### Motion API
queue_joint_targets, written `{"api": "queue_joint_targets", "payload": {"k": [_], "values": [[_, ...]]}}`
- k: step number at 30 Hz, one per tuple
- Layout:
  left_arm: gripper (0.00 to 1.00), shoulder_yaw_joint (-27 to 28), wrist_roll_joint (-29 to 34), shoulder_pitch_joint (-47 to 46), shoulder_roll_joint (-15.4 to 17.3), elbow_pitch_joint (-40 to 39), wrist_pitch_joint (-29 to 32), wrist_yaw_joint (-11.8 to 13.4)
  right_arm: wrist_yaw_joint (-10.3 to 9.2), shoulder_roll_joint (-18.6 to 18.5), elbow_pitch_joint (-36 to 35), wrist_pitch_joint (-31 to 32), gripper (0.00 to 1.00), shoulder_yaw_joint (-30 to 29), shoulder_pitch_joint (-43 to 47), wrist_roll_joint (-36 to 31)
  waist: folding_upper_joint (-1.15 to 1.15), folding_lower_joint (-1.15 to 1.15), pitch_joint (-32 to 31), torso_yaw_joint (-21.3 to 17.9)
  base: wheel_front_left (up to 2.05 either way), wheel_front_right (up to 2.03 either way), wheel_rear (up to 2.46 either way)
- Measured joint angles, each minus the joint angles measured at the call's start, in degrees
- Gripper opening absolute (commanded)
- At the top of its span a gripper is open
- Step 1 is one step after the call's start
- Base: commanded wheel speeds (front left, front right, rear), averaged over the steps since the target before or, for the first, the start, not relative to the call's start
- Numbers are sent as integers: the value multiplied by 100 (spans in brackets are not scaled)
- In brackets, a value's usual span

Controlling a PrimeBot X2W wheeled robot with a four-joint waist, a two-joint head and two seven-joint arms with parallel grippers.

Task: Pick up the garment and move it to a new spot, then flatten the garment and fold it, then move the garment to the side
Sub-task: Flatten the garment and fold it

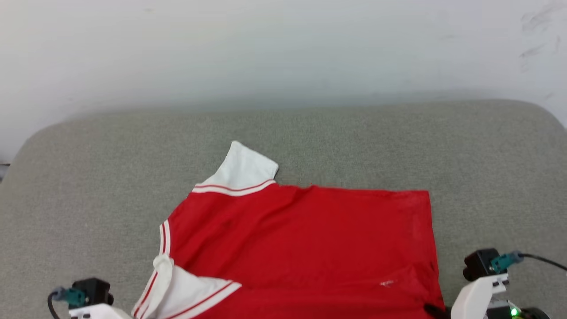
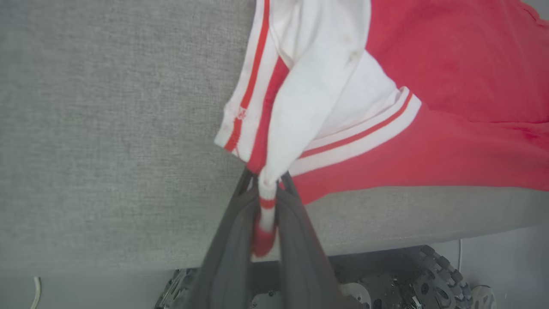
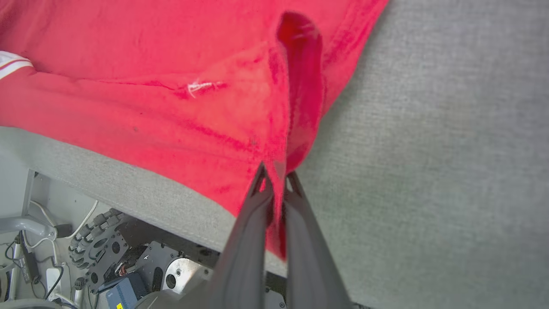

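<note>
Grey woven fabric covers the table (image 1: 88, 177), which backs onto a pale, scuffed wall (image 1: 266, 44). The garment (image 1: 301, 239) lies spread by the near edge. The left gripper (image 2: 266, 179) is clamped on its white striped sleeve, the right gripper (image 3: 276, 172) on its red corner.

A wide surface (image 1: 88, 177) covered in grey woven fabric, with rounded far corners, spans the scene. Behind it rises a plain pale wall (image 1: 283, 44), with a few dark scuff marks (image 1: 538, 26) near its upper right. The left wrist view shows a thin white cable (image 2: 36, 292) hanging below the surface's near edge. The right wrist view shows loose cables (image 3: 25, 257) on the floor beneath.
</note>
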Motion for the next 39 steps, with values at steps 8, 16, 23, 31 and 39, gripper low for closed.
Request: {"api": "queue_joint_targets", "payload": {"k": [8, 16, 23, 31, 39], "values": [[0, -24, -270, 526, -142, 20, -54, 5, 2, 52, 94, -160, 0, -290, 548, 7, 0, 0, -166, -26, 0, 0, 0], [100, -148, -268, 271, -614, 758, -278, -334, 1, 298, 410, -820, 100, -548, 598, -53, 0, 0, -132, 24, 0, 0, 0], [100, -88, 170, -98, -625, 884, -835, -453, 1, 523, 74, -2408, 100, -776, 563, -430, 0, 0, -159, 26, 0, 0, 0], [100, -31, 943, -828, -742, 882, -1712, -454, 1, 769, -431, -3789, 100, -1003, 300, -1207, 0, 0, -63, -43, 0, 0, 0], [100, 5, 1252, -2164, -865, 1435, -1848, -813, 1, 948, -953, -3986, 100, -1039, -304, -1470, 0, 1, 613, -215, 0, 0, 0]]}}
